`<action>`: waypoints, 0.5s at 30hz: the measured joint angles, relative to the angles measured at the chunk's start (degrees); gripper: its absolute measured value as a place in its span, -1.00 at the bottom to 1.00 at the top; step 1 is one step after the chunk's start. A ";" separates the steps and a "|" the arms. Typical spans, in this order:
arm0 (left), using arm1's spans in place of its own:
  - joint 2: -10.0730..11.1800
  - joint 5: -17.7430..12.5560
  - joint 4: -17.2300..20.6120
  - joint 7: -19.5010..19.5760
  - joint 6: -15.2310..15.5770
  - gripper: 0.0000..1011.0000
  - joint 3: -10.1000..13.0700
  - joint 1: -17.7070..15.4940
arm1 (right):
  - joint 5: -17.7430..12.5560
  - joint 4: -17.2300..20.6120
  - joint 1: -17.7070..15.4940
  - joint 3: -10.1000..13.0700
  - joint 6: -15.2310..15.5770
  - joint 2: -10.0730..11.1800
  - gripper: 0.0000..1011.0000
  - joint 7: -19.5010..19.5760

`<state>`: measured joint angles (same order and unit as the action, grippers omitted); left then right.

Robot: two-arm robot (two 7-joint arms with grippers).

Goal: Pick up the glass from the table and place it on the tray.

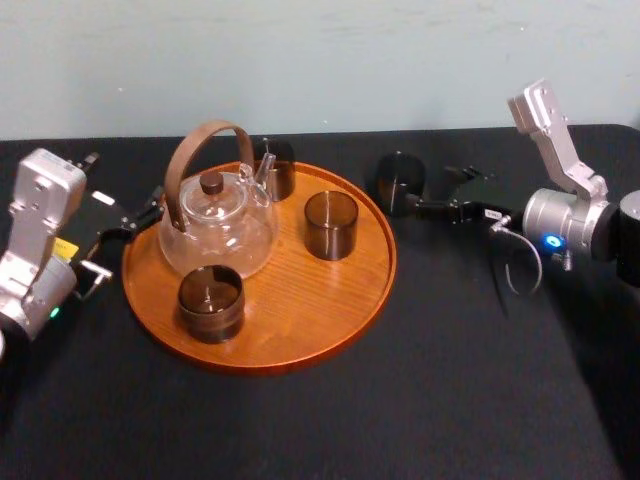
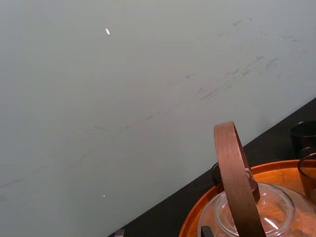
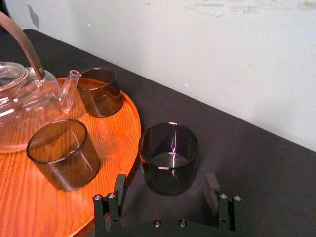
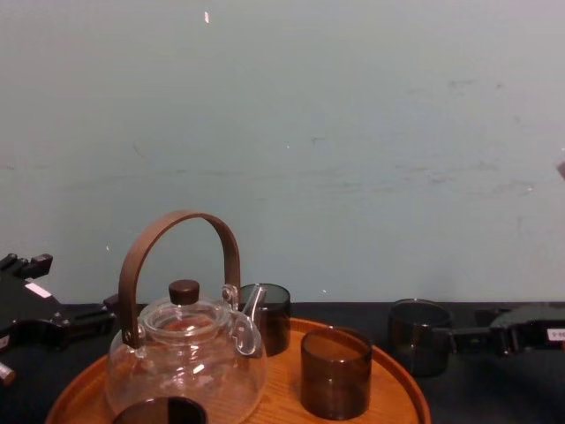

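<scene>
While the glass point(image 1: 400, 181) stands upright on the table point(image 1: 450, 380), right of centre in the head view beside the tray point(image 1: 300, 300), your right gripper point(image 3: 166, 181) is just short of it, fingers point(image 3: 120, 185) apart. Left gripper point(image 1: 130, 225) sits at far left. You have four glasses, three on the tray; one teapot point(image 1: 217, 225).

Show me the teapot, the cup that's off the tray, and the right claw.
Teapot point(image 1: 218, 235): head view, on its clear glass belly.
Cup point(image 3: 169, 158): right wrist view, on its dark side wall.
Right claw point(image 3: 166, 178): right wrist view, midway between its two spread fingertips.
</scene>
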<state>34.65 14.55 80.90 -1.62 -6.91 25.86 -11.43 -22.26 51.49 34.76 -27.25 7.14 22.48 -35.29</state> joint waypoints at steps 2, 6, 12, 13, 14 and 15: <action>0.00 0.00 0.00 0.00 0.00 0.98 0.00 0.00 | 0.18 -0.66 0.43 -0.03 -0.21 -0.37 0.98 -0.05; 0.00 0.00 0.00 0.00 0.00 0.98 0.00 0.00 | 0.78 -2.76 1.73 -0.09 -0.90 -1.51 0.98 -0.38; 0.00 0.00 0.00 0.00 0.00 0.98 0.00 0.00 | 1.59 -5.44 3.39 -0.12 -1.69 -2.82 0.98 -0.72; 0.00 0.00 0.00 0.00 0.00 0.98 0.00 0.00 | 1.70 -5.80 3.61 -0.12 -1.80 -3.00 0.98 -0.78; 0.00 0.00 0.00 0.00 0.00 0.98 0.00 0.00 | 1.92 -6.54 4.03 -0.14 -2.00 -3.37 0.98 -0.90; -0.01 0.00 0.00 0.00 0.00 0.98 0.01 0.00 | 1.92 -6.54 4.03 -0.14 -2.00 -3.37 0.98 -0.90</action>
<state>34.64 14.55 80.90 -1.62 -6.91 25.87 -11.43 -20.34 44.95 38.79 -27.40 5.15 19.11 -36.18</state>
